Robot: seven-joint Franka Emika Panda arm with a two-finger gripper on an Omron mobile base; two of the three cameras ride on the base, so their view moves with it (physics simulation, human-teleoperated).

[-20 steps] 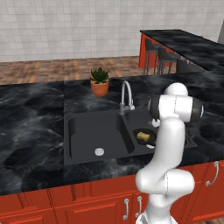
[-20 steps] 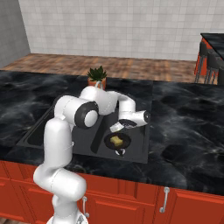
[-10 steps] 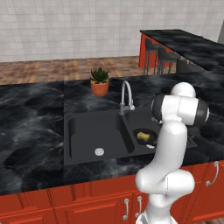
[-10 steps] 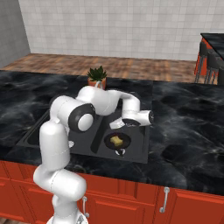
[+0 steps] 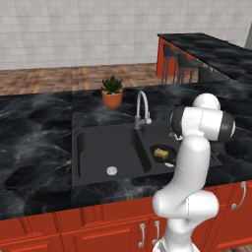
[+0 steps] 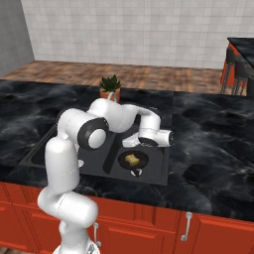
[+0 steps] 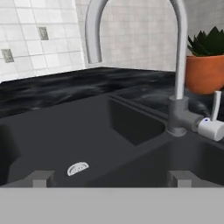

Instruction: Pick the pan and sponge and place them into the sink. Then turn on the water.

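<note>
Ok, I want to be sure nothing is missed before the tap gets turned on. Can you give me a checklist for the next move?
1. Small round black pan in the matte black double sink: ok, right basin.
2. Yellow sponge block in the sink: ok, resting in the pan.
3. End effector open and empty: ok.
4. Curved silver faucet ahead of the fingertips, handle at right: ok.
5. Water running: not ok, no stream.
6. Orange plant pot away from the faucet: ok.

light: even, bright | shadows: faint | focus: slightly soft | glare: none
</note>
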